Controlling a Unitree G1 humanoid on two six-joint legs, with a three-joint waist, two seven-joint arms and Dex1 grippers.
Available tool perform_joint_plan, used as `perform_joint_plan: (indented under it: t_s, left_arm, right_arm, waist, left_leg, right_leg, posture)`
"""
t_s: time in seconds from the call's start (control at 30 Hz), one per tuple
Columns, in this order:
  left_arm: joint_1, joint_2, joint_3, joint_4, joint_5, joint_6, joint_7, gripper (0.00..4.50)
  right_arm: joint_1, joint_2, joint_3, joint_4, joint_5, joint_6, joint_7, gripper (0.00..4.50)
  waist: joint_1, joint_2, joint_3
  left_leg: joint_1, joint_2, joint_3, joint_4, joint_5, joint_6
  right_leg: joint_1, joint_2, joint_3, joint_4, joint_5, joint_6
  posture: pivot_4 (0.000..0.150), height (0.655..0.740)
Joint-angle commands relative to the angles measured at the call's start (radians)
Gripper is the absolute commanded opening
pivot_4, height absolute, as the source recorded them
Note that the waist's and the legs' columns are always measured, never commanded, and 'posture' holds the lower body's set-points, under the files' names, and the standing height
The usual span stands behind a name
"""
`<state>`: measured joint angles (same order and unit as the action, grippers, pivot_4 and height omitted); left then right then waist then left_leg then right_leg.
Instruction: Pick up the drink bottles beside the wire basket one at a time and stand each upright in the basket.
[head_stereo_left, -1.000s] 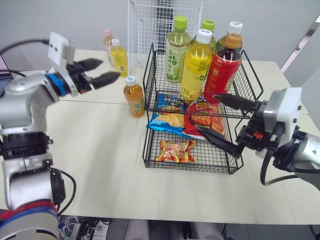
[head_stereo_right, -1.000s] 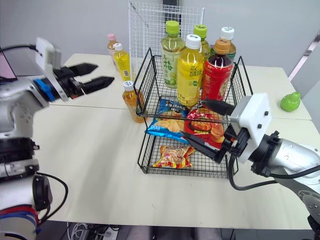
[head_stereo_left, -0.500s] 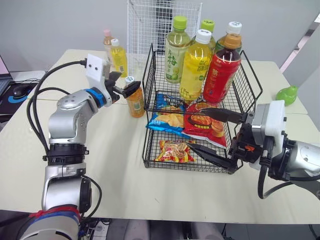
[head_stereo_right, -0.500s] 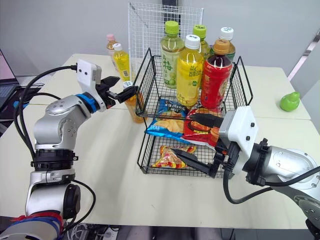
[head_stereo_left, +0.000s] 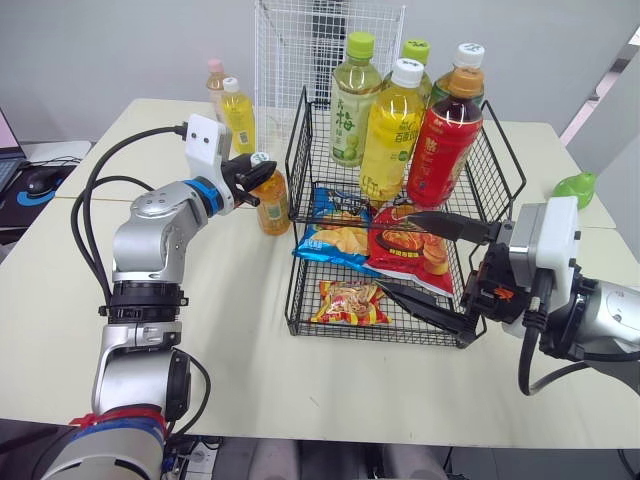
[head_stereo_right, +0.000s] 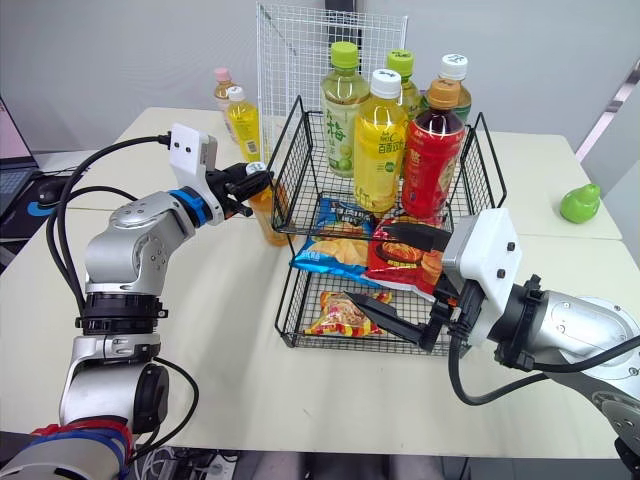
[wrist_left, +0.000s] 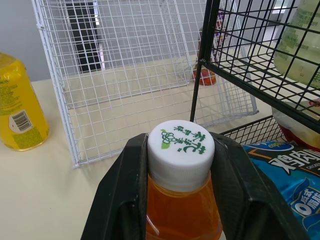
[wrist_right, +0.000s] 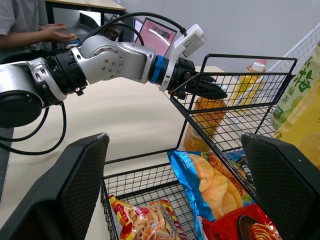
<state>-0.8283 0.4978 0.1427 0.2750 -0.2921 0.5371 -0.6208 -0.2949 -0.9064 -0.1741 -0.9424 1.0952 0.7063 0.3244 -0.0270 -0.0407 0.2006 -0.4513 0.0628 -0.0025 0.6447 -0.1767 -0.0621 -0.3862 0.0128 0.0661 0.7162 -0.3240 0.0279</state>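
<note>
The left gripper is pinching the cap of the orange bottle, standing on the table just beside the wire basket and probably needing lifting over the rim, while the right gripper is idling, jaws spread wide

Matt black wire basket, clear plastic bottle, glossy snack bags.

1. You can't see the base of the orange tea bottle — it runs off the left wrist view's edge.
2. The yellow bottle is cropped there too.
3. The person is cut off at the shoulders.
</note>
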Motion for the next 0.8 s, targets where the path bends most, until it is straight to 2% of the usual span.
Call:
perform_joint_plan:
  t_s: [0.03, 0.27, 0.43, 0.63, 0.8]
  left_arm:
    - [0.0, 0.001, 0.003, -0.078, -0.017, -0.001, 0.001, 1.35]
    - [-0.004, 0.076, 0.016, -0.15, -0.05, 0.053, -0.081, 1.35]
    - [-0.103, 0.226, 0.058, -0.1, -0.128, 0.114, -0.254, 1.35]
    - [-0.345, 0.369, 0.042, 0.076, -0.175, 0.155, -0.439, 1.35]
    - [-0.626, 0.417, -0.002, 0.252, -0.18, 0.215, -0.592, 1.35]
  right_arm:
    - [-0.003, -0.013, -0.039, -0.032, -0.005, -0.018, -0.016, 4.5]
    - [-0.002, -0.024, -0.058, -0.042, -0.056, -0.019, -0.043, 4.5]
    - [-0.007, -0.004, -0.086, -0.028, -0.069, -0.036, -0.065, 4.5]
    - [-0.033, -0.014, -0.081, -0.016, -0.091, -0.041, -0.048, 4.5]
    - [-0.022, -0.01, -0.05, -0.02, -0.089, -0.026, -0.034, 4.5]
  waist:
    - [0.0, 0.0, 0.0]
    - [-0.001, 0.0, 0.0]
    - [-0.003, 0.0, 0.0]
    - [-0.001, 0.0, 0.0]
    - [0.0, -0.001, 0.001]
  left_leg:
    - [0.0, 0.0, 0.0, 0.0, 0.0, 0.0]
    - [0.0, 0.0, 0.0, 0.0, 0.0, 0.0]
    - [-0.001, 0.001, 0.0, -0.001, 0.0, 0.0]
    - [-0.001, 0.0, 0.0, -0.001, 0.0, 0.0]
    - [-0.001, 0.0, 0.0, -0.001, 0.0, 0.0]
  right_leg:
    - [0.0, 0.0, 0.0, 0.0, 0.0, 0.0]
    - [0.0, 0.0, 0.0, 0.0, 0.0, 0.0]
    - [-0.001, 0.001, 0.0, 0.0, 0.0, 0.0]
    - [-0.002, 0.001, -0.001, -0.001, 0.0, 0.0]
    - [-0.002, 0.001, -0.001, -0.001, 0.0, 0.0]
  posture:
    - [0.15, 0.736]
    - [0.15, 0.736]
    - [0.15, 0.736]
    - [0.15, 0.736]
    - [0.15, 0.736]
